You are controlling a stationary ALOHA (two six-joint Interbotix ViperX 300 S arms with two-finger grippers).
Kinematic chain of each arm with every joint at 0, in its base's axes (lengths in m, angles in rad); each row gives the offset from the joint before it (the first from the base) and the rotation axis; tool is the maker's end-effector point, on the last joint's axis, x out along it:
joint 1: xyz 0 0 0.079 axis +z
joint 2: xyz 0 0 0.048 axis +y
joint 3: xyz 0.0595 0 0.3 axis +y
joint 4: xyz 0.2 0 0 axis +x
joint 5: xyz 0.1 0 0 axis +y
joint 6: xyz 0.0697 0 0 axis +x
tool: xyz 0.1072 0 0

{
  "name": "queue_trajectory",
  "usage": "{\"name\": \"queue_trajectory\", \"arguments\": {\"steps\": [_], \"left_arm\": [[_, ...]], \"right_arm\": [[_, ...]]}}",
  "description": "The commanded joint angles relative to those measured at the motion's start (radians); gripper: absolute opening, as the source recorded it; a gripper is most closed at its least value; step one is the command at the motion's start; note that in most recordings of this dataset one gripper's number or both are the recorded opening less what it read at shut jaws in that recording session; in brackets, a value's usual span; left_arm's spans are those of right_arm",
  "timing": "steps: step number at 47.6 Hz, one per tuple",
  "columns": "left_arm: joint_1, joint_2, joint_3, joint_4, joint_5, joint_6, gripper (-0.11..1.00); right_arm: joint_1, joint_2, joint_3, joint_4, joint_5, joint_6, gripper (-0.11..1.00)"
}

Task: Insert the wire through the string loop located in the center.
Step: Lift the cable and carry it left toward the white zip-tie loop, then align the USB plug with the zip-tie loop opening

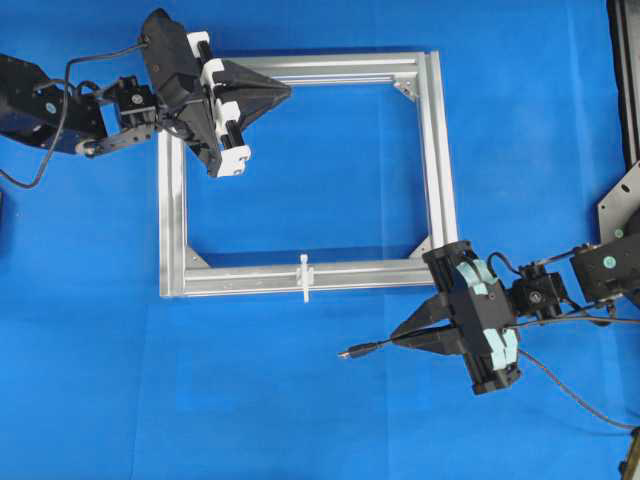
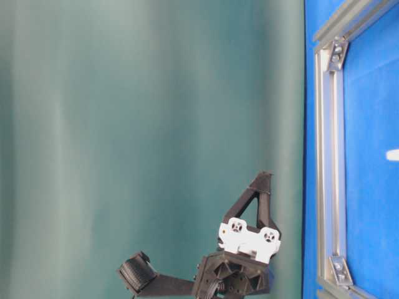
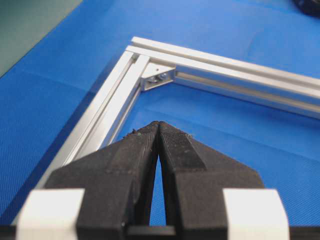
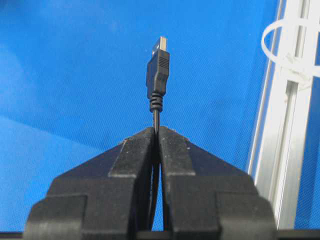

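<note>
**Inspector A:** Overhead exterior checked. Right gripper (image 1: 398,338) low on the right side, pointing left, below the aluminium frame's (image 1: 437,150) bottom right corner. Jaws pressed together, pinching the wire (image 1: 365,350) just behind its plug. Plug end protruding left past the fingertips. Rest of the wire trailing right, past the wrist.

**Inspector B:** Confirmed on right wrist-mounted. Plug standing straight out ahead of the closed fingers (image 4: 131,150), over blue mat (image 4: 75,75). String loop (image 4: 286,46) up at the right edge, on the frame's bar, well apart from the plug tip.

**Inspector A:** Loop position overhead: midway along the frame's lower bar, a short white strip (image 1: 304,276) set across it. Up and to the left of the plug. Not yet threaded.

**Inspector B:** Left gripper (image 1: 288,92) noted at the frame's upper left corner, pointing right along the top bar. Left wrist-mounted shows both fingers (image 3: 142,145) meeting at the tips, nothing between them. Frame corner bracket (image 3: 159,76) directly ahead.

**Inspector A:** Table-level exterior: only 1 arm visible, tips together.
</note>
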State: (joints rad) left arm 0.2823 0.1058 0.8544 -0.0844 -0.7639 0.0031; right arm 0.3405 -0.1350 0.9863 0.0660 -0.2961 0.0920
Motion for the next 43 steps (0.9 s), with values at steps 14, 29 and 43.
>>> {"name": "queue_trajectory", "arguments": {"steps": [14,29,43], "left_arm": [[0.0,-0.029,-0.012,0.003,-0.005,0.002,0.0],[0.0,-0.031,-0.009,0.003,-0.005,0.002,0.0],[-0.002,-0.031,-0.009,0.003,-0.005,0.002,0.0]], "right_arm": [[-0.069,-0.005,-0.009,0.003,-0.009,0.0,-0.03],[-0.206,0.02,-0.012,0.003,-0.011,0.0,-0.03],[-0.236,0.037,-0.011,0.003,-0.038,0.0,-0.03]]}}
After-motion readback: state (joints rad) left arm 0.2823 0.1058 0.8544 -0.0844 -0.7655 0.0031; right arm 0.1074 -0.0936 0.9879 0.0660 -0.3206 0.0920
